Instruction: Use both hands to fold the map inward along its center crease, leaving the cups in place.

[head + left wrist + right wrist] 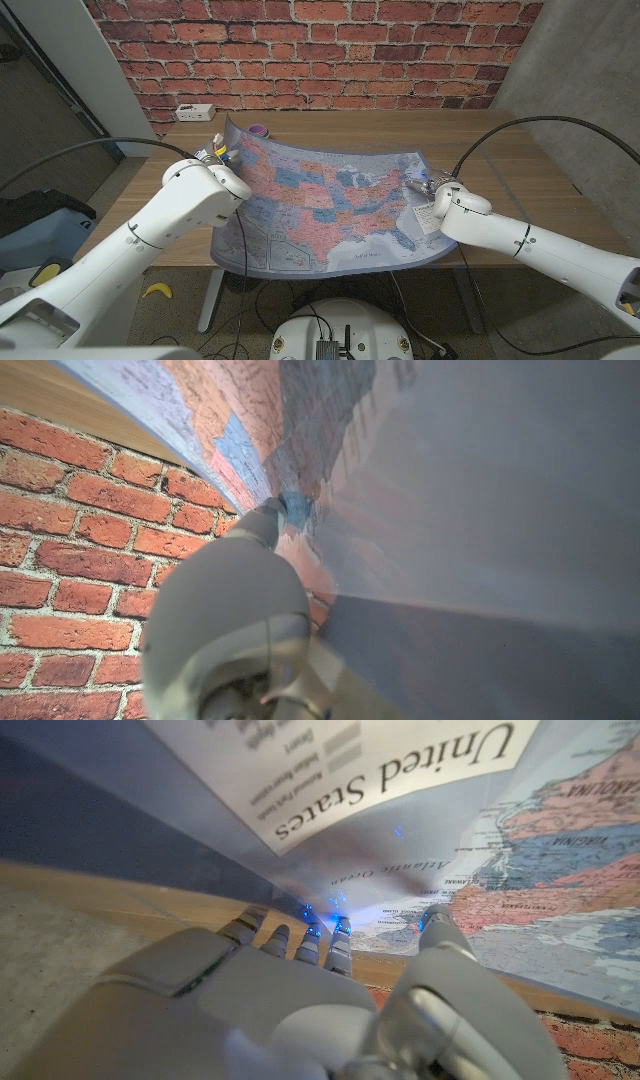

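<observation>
Overhead, map (330, 210) lifted at left edge, right wrist view reads "United States"

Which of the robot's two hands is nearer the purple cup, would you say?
The left hand, at the map's left edge; the purple cup sits just beyond it, while the right hand is across the map.

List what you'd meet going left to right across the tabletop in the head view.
White power strip → left hand at the map's edge → purple cup → map → right hand
</observation>
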